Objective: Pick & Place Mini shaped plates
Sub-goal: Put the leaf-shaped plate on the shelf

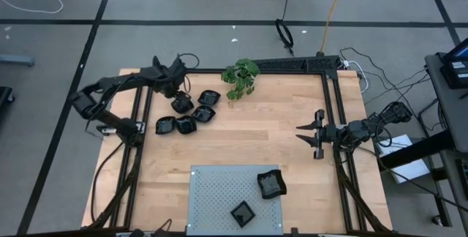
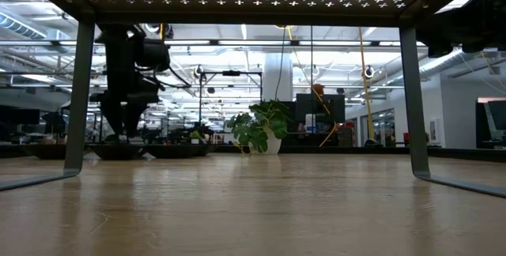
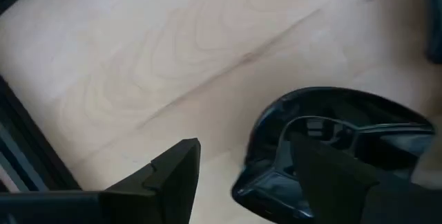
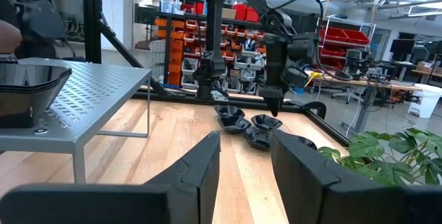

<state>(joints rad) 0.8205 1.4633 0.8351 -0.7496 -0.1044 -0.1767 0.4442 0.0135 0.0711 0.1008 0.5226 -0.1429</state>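
Left gripper (image 1: 178, 96) hangs over the far-left part of the wooden table (image 1: 241, 138), its dark angular fingers (image 3: 173, 175) set apart, one of them down inside a glossy black plate (image 3: 324, 148) with a raised, rounded rim; whether that finger touches the plate cannot be told. Five such plates (image 1: 191, 113) lie close together there on the pale, grained wood, the held-over one (image 1: 181, 104) being nearest the gripper, the others just beside it toward the table's middle. Two more plates (image 1: 270, 184) sit on a grey metal panel (image 1: 212, 193) punched with small cross-shaped holes, standing on legs at the near edge; one looks squarish, the other (image 1: 242, 212) angular. That makes seven plates counted from above. Right gripper (image 1: 307, 134) waits at the right side of the table, well apart from every plate, fingers parted with nothing between them. One green leafy plant (image 1: 241, 77) in a pale pot stands at the far edge.
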